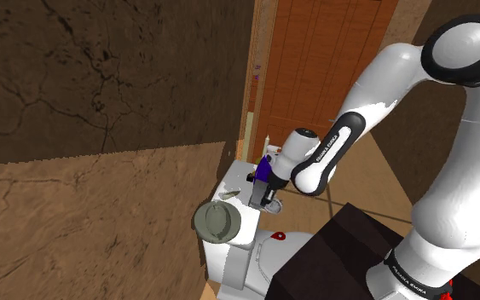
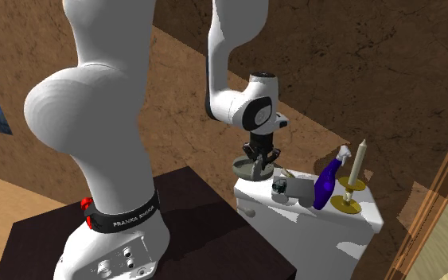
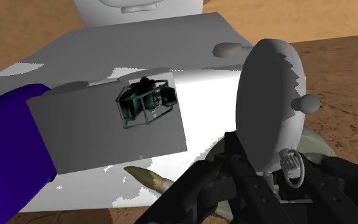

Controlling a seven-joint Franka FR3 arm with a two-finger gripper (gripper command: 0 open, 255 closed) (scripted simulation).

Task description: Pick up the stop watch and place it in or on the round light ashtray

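In the wrist view a pale grey round stop watch (image 3: pixel 273 95) with a ring at its crown stands on edge between my black fingers. My gripper (image 3: pixel 279 186) is shut on it. Past the watch, a sliver of the round grey-green ashtray (image 3: pixel 316 145) shows under it. In the shoulder view the ashtray (image 1: pixel 216 223) sits at the near end of the white toilet tank lid (image 1: pixel 240 181), with my gripper (image 1: pixel 266 201) just off its right side and higher. From the second exterior view, my gripper (image 2: pixel 261 161) hangs right over the ashtray (image 2: pixel 246 167).
On the lid also stand a blue bottle (image 2: pixel 325 184), a candle in a gold holder (image 2: pixel 356 173), a grey box (image 3: pixel 107 130) with a small dark teal object (image 3: pixel 143 102) on it, and a small pointed brown piece (image 3: pixel 147 179). Brown walls close in behind the tank.
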